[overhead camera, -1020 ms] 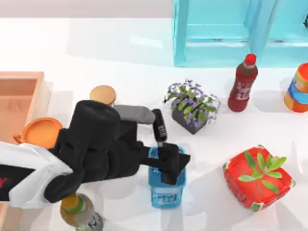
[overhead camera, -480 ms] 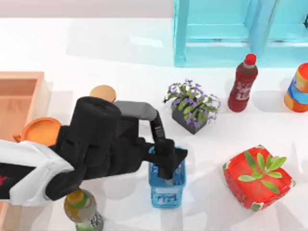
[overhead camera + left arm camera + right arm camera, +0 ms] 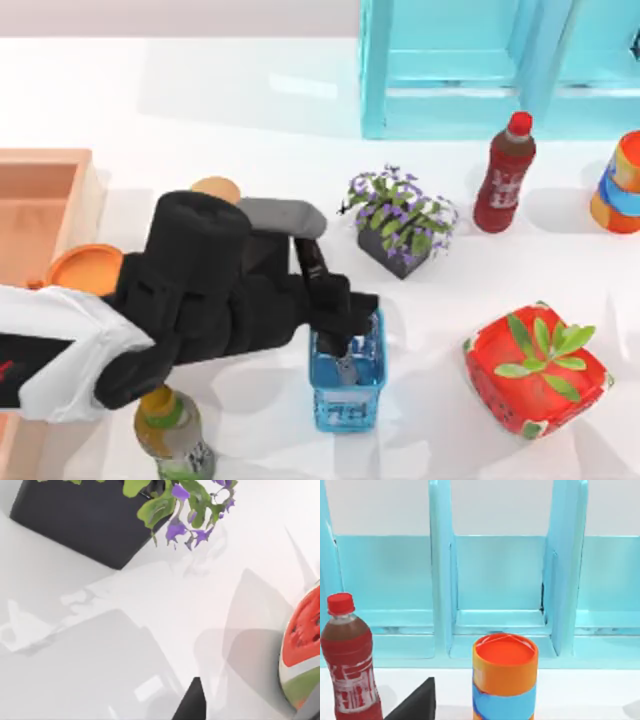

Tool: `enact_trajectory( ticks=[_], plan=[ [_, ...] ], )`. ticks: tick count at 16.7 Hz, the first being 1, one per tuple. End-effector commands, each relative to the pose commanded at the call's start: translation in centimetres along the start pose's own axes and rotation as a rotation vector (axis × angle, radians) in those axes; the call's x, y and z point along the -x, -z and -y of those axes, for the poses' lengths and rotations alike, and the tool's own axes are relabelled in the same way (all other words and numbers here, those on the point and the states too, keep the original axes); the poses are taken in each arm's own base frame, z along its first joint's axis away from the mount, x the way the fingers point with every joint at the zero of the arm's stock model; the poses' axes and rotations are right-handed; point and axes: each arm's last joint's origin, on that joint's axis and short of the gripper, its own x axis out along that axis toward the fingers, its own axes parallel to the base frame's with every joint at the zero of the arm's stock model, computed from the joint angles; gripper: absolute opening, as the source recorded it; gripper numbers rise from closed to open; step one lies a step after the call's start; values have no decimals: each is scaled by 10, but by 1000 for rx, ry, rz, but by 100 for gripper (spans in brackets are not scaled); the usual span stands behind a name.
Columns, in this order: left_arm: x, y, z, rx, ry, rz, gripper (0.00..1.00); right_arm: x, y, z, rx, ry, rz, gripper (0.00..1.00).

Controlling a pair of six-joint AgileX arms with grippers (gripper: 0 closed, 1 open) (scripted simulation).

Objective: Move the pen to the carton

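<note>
**Colours and patterns across our table**

Our table (image 3: pixel 200 90) is plain white. The carton (image 3: pixel 40 200) is orange-brown like cardboard, with unmarked walls. Our left arm (image 3: pixel 190 300) is matt black with a white shell behind, and its left gripper (image 3: pixel 340 335) is black too. Below it the mesh basket (image 3: pixel 347 400) is bright blue. The pen (image 3: pixel 310 262) shows a black cap. The planter (image 3: pixel 385 250) is dark, under green leaves and purple flowers. The red box (image 3: pixel 535 385) carries green leaves. The bottle (image 3: pixel 505 175) is dark red with a red cap. The can (image 3: pixel 505 680) is orange with a blue band. The shelf (image 3: pixel 495 575) is turquoise.
</note>
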Motion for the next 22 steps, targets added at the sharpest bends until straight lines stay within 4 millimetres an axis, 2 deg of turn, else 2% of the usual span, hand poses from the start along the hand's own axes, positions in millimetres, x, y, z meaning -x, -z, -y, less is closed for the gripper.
enact_trajectory(
  ticks=[2, 3, 6, 10, 13, 16, 19, 22],
  plan=[
    [0, 0, 0, 0, 0, 0, 0, 0, 0, 0, 0, 0, 0, 100],
    [2, -15, 5, -18, 17, 56, 0, 0, 0, 0, 0, 0, 0, 100],
    [4, -20, 4, -32, 21, 44, 0, 0, 0, 0, 0, 0, 0, 100],
    [22, -44, -3, -74, 27, 2, 0, 0, 0, 0, 0, 0, 0, 100],
    [55, -67, -12, -72, 22, -43, 0, 0, 0, 0, 0, 0, 0, 100],
    [104, -86, -21, -31, 19, -60, 0, 0, 0, 0, 0, 0, 0, 100],
    [156, -97, -23, -8, 21, -11, 0, 0, 0, 0, 0, 0, 0, 100],
    [189, -101, -19, -15, 18, 47, 0, 0, 0, 0, 0, 0, 0, 100]
  ],
)
